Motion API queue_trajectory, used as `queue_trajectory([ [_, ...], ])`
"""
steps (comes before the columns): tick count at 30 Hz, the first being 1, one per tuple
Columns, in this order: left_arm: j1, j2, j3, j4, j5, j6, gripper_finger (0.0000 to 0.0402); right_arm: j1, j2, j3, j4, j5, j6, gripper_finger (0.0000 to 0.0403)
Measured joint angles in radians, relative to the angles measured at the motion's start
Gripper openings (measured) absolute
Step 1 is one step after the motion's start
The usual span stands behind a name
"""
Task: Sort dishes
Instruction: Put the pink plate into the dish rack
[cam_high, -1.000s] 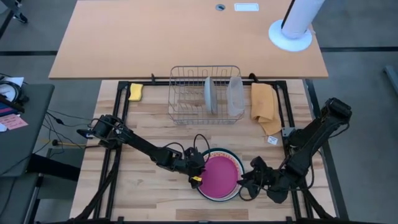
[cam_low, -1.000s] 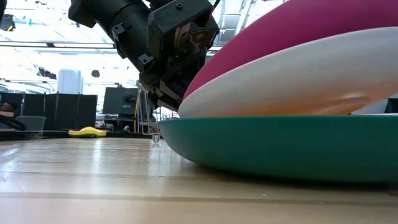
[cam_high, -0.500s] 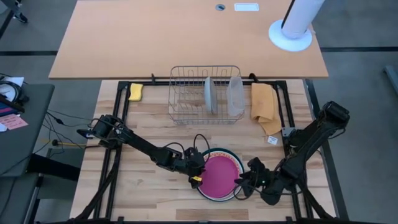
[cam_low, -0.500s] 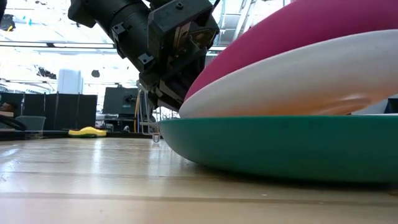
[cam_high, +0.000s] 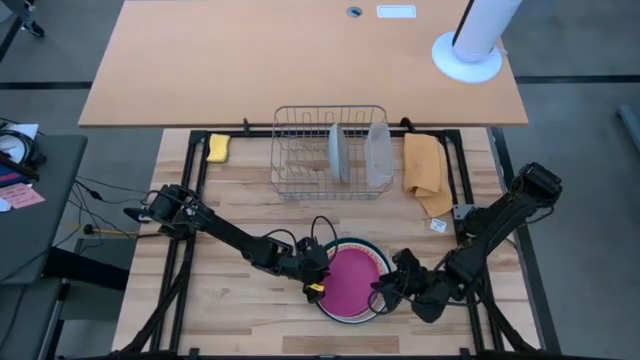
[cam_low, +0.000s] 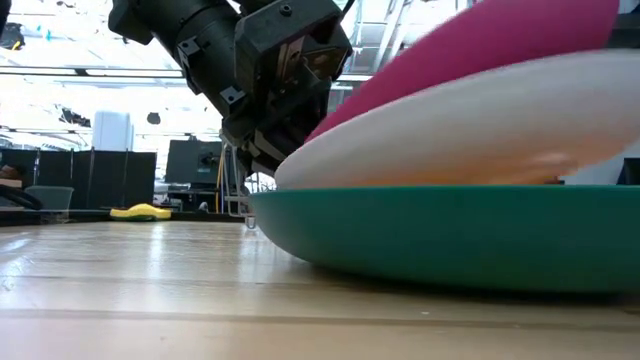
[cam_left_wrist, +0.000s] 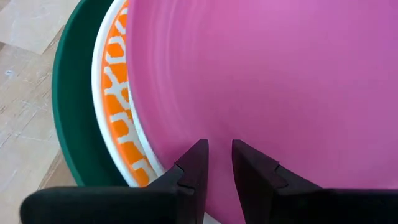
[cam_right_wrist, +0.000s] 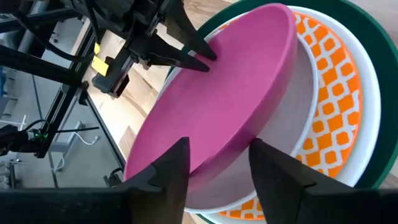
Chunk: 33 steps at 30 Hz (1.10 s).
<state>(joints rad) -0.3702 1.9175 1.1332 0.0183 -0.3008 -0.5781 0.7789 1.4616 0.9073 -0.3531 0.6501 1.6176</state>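
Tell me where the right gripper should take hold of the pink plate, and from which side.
Take the pink plate by its raised rim, on the side facing the right gripper. That edge is tilted up off the orange-patterned plate, so one finger can probably slide beneath and one above. The opposite edge is already at the left gripper, so come in from the right, level with the rim.

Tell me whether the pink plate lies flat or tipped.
Tipped: the pink plate slants up off the orange-patterned plate, one edge raised.

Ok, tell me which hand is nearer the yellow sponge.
Left. The left hand sits at the plate stack's left edge, sponge side; the right hand is across the stack.
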Motion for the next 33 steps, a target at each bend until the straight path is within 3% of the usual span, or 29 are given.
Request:
queue_trajectory([
  [10, 0.000, 0.000, -0.001, 0.032, 0.000, 0.006, 0.0068, -0.009, 0.000, 0.000, -0.008, -0.001, 0.001, 0.0121],
  [33, -0.002, 0.000, -0.001, 0.051, -0.001, 0.008, 0.0068, -0.034, 0.000, 0.000, -0.003, -0.014, -0.055, 0.0163],
])
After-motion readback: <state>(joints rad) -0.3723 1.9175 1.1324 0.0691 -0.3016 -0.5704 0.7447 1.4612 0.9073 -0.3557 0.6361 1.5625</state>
